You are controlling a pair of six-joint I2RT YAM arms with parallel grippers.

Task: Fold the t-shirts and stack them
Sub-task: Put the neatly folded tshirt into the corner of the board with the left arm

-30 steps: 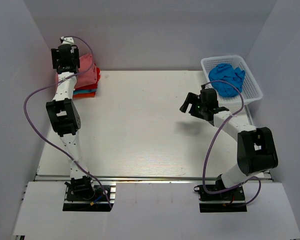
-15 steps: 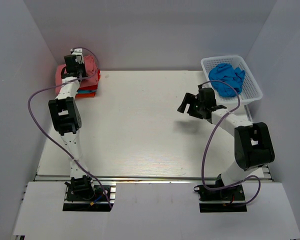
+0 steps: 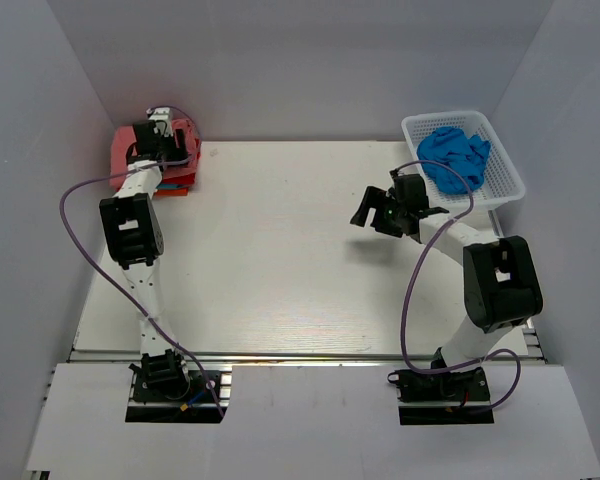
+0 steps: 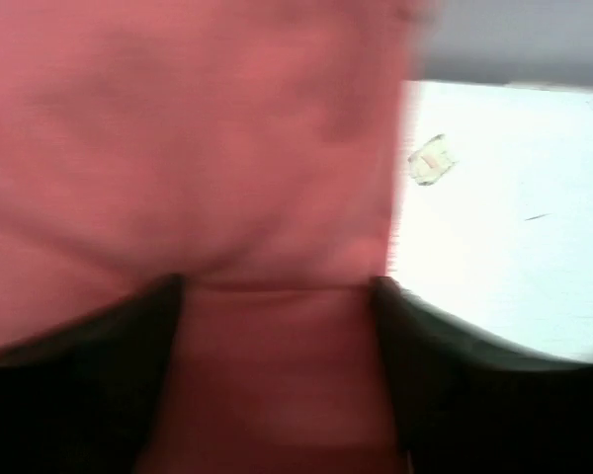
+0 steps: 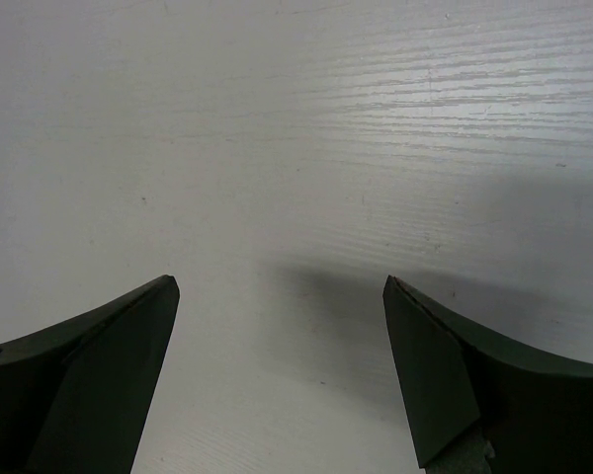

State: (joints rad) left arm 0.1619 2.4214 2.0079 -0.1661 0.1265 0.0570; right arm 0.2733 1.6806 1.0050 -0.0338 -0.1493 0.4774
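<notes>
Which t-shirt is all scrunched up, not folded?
The bright blue t-shirt, bunched in the white basket at far right. The others lie folded at far left, the rose-red one on top.

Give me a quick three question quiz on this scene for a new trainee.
1. True or false: the right gripper is gripping cloth.
2. Fill in: the left gripper is over a t-shirt coloured ___.
3. Where is the bright blue t-shirt? A) in the white basket B) under the right gripper C) in the left gripper
Key: 1 false, it is open and empty; 2 rose-red; 3 A.
</notes>
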